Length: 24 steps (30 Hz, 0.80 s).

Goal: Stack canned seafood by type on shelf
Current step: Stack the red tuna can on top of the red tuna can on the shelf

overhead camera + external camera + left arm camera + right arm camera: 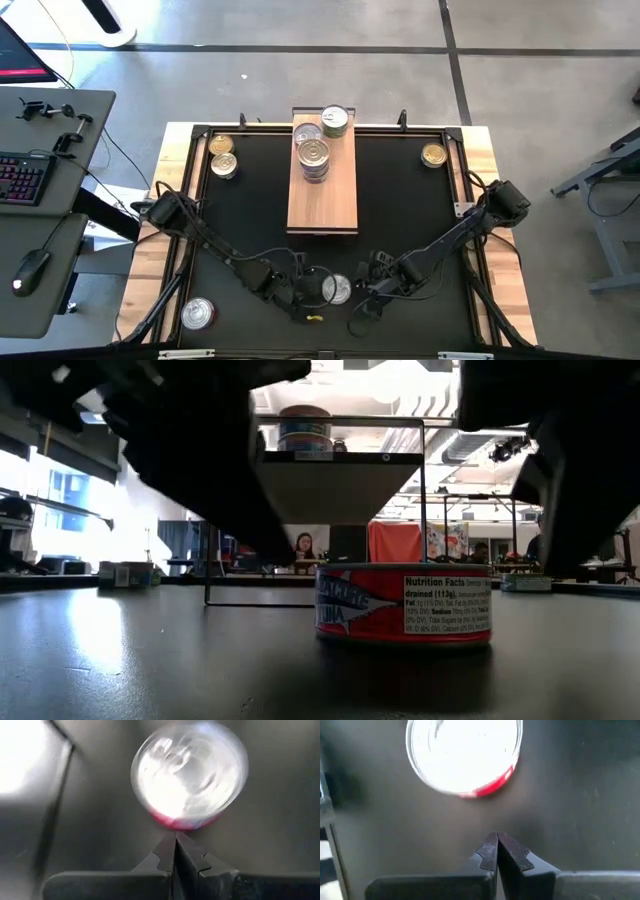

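High view: overhead, looking straight down, far enough to take in the whole worktop (470, 200), the shelf (322, 190) and both arms.

Low view: at worktop height, level across the mat into the room behind; very near a red-labelled can (404, 604).

Left wrist and right wrist views: each looks down past its own hand, left hand (175, 836) and right hand (497, 836), close to the mat.

All four views share that one can between the arms.
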Available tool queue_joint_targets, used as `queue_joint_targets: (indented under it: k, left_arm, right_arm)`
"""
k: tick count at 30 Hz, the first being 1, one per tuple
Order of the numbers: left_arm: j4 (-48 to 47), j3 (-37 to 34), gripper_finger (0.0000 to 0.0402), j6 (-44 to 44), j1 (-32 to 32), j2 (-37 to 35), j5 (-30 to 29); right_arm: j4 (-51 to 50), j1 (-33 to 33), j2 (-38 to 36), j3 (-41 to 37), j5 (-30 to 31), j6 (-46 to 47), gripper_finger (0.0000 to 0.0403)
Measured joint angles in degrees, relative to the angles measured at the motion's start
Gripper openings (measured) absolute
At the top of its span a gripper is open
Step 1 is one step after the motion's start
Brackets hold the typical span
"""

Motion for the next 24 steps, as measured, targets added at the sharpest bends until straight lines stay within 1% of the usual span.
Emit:
queue_joint_targets:
  k: [3,5,9,14,18,24]
  left_arm:
    - [8.3,-2.4,0.0000,-0.7,0.1,0.0,-0.2]
    - [11.2,-3.3,0.0000,-1.5,0.4,0.0,-0.9]
    - [11.2,-3.3,0.0000,-1.8,1.0,0.0,-1.7]
    - [9.8,-3.3,0.0000,-1.9,0.5,0.0,-0.9]
    - [9.7,-3.3,0.0000,-1.9,0.2,0.2,-0.8]
    - [11.6,-3.1,0.0000,-1.9,0.1,1.6,-1.3]
  right_arm:
    - [2.6,-0.9,0.2,0.0,0.0,-0.6,0.0000]
    - [3.1,-1.2,0.7,0.0,0.1,-1.9,0.0000]
    - [3.3,-2.0,2.5,0.0,-0.2,-1.9,0.0000]
    - [6.0,-2.0,4.2,0.0,-0.5,-1.5,0.0000]
    - [8.3,-2.0,4.5,0.0,-0.4,-0.9,0.0000]
    - [8.9,-2.0,4.5,0.0,-0.5,0.0,0.0000]
